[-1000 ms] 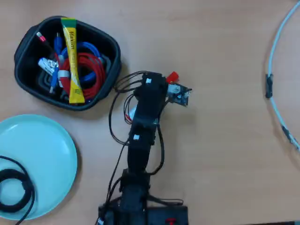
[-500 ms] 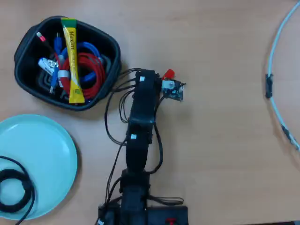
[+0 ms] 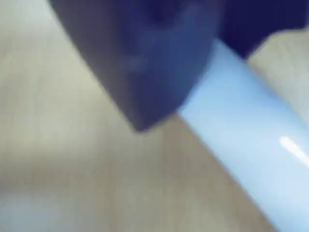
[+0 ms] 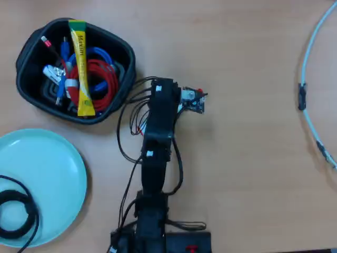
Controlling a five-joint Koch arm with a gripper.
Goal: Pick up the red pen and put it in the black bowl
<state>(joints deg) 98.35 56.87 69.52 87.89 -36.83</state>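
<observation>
One step seemingly done, carry in hand: tool (image 3: 193,94) apparently clamped on thick white-barrelled red pen (image 3: 241,150), over wooden bench (image 4: 253,158) beside cluttered black plastic rounded-rectangular bowl (image 4: 130,62), next needing a swing over its rim, then release.

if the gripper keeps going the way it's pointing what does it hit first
Probably the pen, then the table: the wrist view shows its white barrel right beside a dark finger above the wood. The blur hides depth and whether they touch.
</observation>
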